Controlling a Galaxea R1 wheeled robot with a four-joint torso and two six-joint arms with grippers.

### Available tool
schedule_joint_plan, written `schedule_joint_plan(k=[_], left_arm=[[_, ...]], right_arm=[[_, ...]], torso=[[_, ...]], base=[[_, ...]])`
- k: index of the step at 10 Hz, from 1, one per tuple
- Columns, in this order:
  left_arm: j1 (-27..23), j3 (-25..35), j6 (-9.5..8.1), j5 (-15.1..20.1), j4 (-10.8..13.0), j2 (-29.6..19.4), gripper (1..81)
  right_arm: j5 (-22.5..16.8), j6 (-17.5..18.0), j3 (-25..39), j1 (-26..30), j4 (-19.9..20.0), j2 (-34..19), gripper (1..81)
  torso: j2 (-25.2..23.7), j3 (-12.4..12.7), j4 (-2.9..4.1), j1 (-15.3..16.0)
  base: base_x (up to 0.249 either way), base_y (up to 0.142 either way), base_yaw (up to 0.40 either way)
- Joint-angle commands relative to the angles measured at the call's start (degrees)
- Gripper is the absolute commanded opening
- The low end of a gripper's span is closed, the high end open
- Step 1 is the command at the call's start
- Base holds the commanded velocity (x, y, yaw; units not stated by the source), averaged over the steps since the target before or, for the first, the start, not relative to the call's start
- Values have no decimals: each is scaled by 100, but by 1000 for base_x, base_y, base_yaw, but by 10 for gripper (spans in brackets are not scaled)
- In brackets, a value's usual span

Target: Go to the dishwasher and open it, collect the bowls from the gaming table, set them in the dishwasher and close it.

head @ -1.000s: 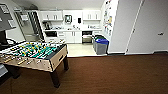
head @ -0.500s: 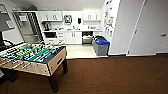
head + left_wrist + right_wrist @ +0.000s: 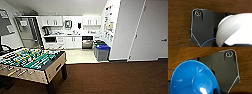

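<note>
A bright blue bowl (image 3: 194,80) hangs close under the right wrist camera, above brown carpet. My right gripper (image 3: 217,91) is shut on its rim. In the left wrist view a rounded bowl (image 3: 234,30), white outside with a dark edge, hangs the same way in my left gripper (image 3: 216,43). The dishwasher (image 3: 87,42), with its steel front, sits under the kitchen counter far ahead; I cannot make out how its door stands. The white-topped gaming table is out of view.
A green-pitched foosball table (image 3: 32,62) with rods stands close at the left. Grey bins with a blue lid (image 3: 102,51) line the right of the kitchen entrance. A white wall and door (image 3: 150,32) are on the right. Brown carpet (image 3: 112,77) leads to the pale kitchen floor.
The whole head view has shifted: the foosball table sits lower and closer and the kitchen looks slightly larger, so the camera has moved forward.
</note>
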Motion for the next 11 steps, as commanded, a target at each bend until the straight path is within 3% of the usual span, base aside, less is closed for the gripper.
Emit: schedule_joint_plan(k=[1,11], left_arm=[[-236,-23,-11,122,-30,-65,10],[-236,-14,-3,122,-30,-57,10]], right_arm=[[-113,-2,12,207,-75,16,10],[-113,-2,3,207,-67,25,10]], torso=[[0,2,0,3],[0,0,0,3]], base=[[190,0,0],[209,0,0]])
